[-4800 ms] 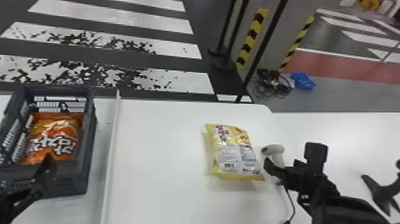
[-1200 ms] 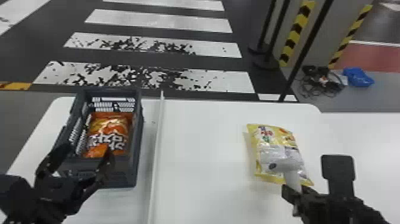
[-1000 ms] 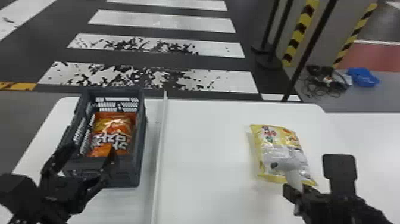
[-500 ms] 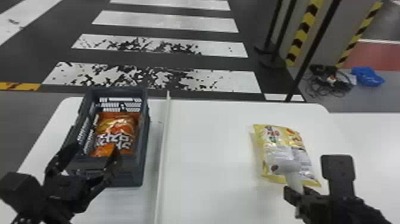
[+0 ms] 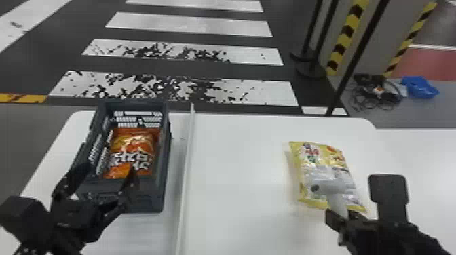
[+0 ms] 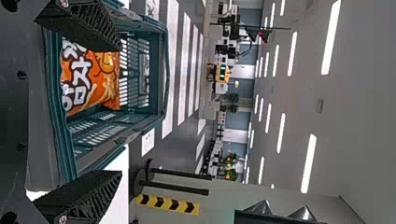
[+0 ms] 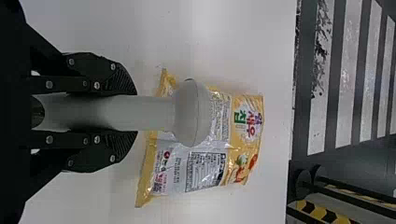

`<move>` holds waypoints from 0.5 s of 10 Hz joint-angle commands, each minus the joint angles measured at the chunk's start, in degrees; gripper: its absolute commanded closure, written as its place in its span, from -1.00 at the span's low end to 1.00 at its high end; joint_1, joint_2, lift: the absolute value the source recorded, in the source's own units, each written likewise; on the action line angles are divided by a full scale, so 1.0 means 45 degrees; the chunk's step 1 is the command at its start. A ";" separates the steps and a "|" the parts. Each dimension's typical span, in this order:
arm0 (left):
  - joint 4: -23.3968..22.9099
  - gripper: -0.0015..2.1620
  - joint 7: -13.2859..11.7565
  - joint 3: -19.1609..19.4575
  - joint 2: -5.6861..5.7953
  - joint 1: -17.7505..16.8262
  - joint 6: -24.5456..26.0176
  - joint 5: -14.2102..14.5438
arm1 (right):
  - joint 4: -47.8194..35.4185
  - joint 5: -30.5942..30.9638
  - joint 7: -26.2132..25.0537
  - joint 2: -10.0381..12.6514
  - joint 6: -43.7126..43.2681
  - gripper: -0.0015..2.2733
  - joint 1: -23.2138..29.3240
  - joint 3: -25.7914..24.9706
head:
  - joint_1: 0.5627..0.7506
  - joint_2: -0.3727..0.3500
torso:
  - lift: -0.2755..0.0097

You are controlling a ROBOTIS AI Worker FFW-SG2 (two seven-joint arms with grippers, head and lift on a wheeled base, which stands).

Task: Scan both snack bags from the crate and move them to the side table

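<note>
Your left gripper (image 5: pixel 108 168) has its ribbed black fingers spread wide at the near end of the dark grey, slotted plastic crate (image 5: pixel 146 198). Just beyond them, inside the crate, lies the shiny, puffed orange snack bag (image 5: pixel 134 144), ungripped. Your right gripper (image 5: pixel 341 217) has its fingers pinching the smooth, tubular handle of the pale grey, round-headed scanner (image 5: pixel 327 188). Past those fingers, the crinkled yellow-and-silver snack bag (image 5: pixel 325 161) lies flat on the smooth white bench (image 5: pixel 237 176), the scanner's head in front of its printed foil in your right wrist view.
</note>
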 commanded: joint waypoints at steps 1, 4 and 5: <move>0.0000 -0.94 0.0011 0.0000 0.0000 0.0019 0.0000 0.0000 | 0.0007 -0.0273 0.0000 -0.0036 -0.0605 0.97 0.0000 -0.0480 | 0.41 -0.21 | 0.24; 0.0000 -0.94 -0.0008 -0.0020 0.0000 0.0019 0.0000 0.0000 | 0.0710 -0.1425 0.0020 -0.0407 -0.2128 0.97 -0.0254 -0.2472 | 0.41 -0.37 | 0.24; 0.0000 -0.94 -0.0008 -0.0039 0.0020 0.0019 0.0000 0.0000 | 0.1257 -0.1679 0.0000 -0.0564 -0.2792 0.97 -0.0449 -0.3097 | 0.41 -0.42 | 0.24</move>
